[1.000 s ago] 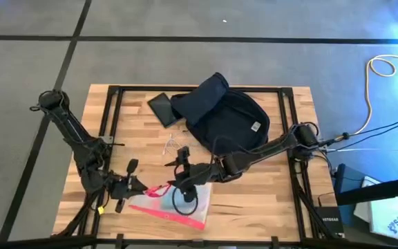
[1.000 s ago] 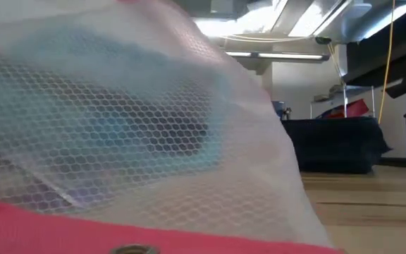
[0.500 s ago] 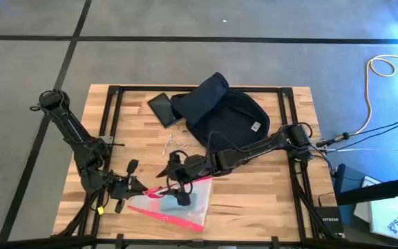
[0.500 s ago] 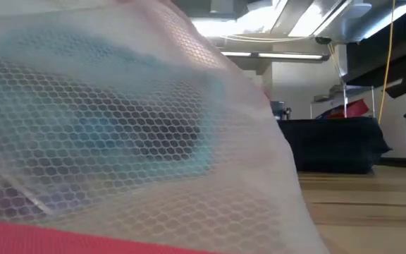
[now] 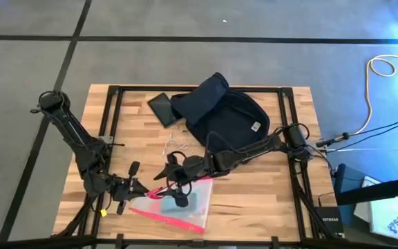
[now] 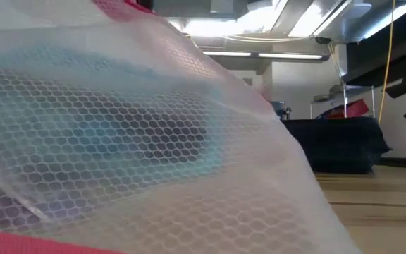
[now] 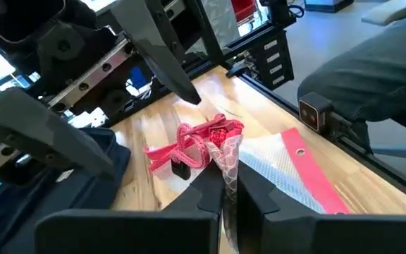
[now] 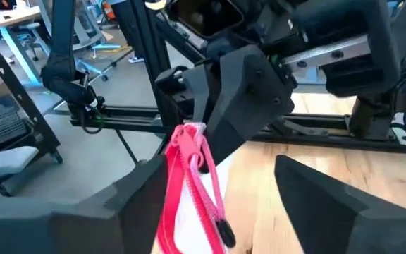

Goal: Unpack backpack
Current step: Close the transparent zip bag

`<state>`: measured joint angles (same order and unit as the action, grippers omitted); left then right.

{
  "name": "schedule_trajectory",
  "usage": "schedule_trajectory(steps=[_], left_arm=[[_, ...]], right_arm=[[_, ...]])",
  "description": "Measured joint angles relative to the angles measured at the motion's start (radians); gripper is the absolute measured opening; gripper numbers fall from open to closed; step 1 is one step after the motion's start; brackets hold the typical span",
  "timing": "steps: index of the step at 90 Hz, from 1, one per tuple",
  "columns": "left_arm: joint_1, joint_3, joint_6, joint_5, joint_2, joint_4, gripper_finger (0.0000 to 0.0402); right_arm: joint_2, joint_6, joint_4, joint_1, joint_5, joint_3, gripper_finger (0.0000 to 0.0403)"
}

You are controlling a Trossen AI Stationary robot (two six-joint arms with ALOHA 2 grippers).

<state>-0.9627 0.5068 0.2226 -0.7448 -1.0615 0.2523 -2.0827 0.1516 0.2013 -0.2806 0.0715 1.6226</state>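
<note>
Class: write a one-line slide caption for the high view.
Both pincers, left and right, meet at the red-edged pouch; backpack lies behind.

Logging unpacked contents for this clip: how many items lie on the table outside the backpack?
3: a dark flat case beside the backpack, a white cable at mid-table, and a clear red-edged pouch near the front edge. More may be hidden under the backpack.

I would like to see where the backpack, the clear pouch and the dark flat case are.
backpack [image 5: 230,121]: high view, on its navy front panel.
clear pouch [image 5: 185,211]: high view, on its mesh body.
dark flat case [image 5: 163,108]: high view, on its top face.
</note>
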Motion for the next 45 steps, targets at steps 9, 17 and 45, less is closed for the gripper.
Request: schedule_trajectory(steps=[9, 17, 45], left_arm=[[0.000, 0.000, 0.000, 0.013, 0.000, 0.004, 0.0000], [0.000, 0.000, 0.000, 0.016, 0.000, 0.018, 0.0000], [0.000, 0.000, -0.006, 0.006, -0.001, 0.020, 0.0000]], right_arm=[[0.000, 0.000, -0.019, 0.000, -0.001, 0.000, 0.0212], [0.000, -0.002, -0.018, 0.000, -0.001, 0.000, 0.0201], [0.000, -0.027, -0.022, -0.002, -0.016, -0.001, 0.0188]])
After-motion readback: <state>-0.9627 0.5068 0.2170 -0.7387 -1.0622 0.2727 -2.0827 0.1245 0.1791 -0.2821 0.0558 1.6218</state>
